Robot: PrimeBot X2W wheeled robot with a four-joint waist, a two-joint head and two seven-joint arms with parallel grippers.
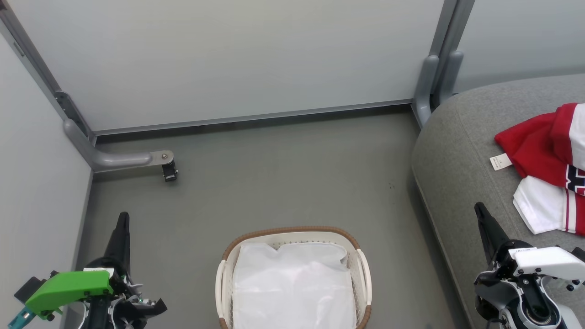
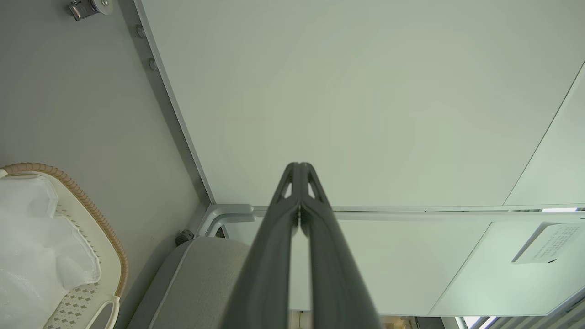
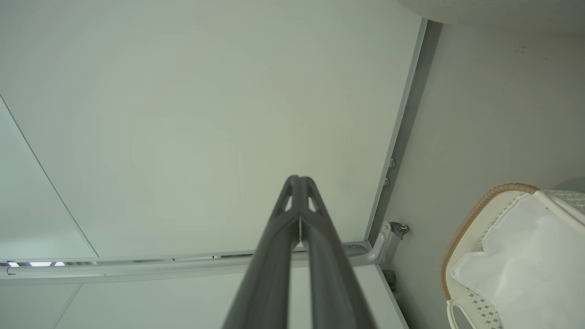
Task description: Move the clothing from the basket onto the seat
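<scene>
The basket (image 1: 363, 274) is moulded in white perforated plastic, its rim (image 1: 292, 229) finished in a brown woven look. The liner sheet (image 1: 292, 283) is seen as thin, creased white material. The seat (image 1: 457, 151) is covered in coarse grey woven cloth, the clothing (image 1: 532, 141) made of smooth red-and-white fabric. The floor (image 1: 274, 173) is finished matt.

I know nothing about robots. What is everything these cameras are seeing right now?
clothing: one heap, red and white, on the seat, right edge
paper tag: one, white, at the heap's left edge
seat: one, grey, right side
basket: one, white with brown rim, on the floor, bottom centre
liner sheet: one, white, inside the basket
wall panels: several, pale grey, back and left
caster wheel: one, black, under a grey metal foot, left
floor: one, grey, middle
left jaws: one pair, dark, shut, lower left
right jaws: one pair, dark, shut, lower right, by the seat
</scene>
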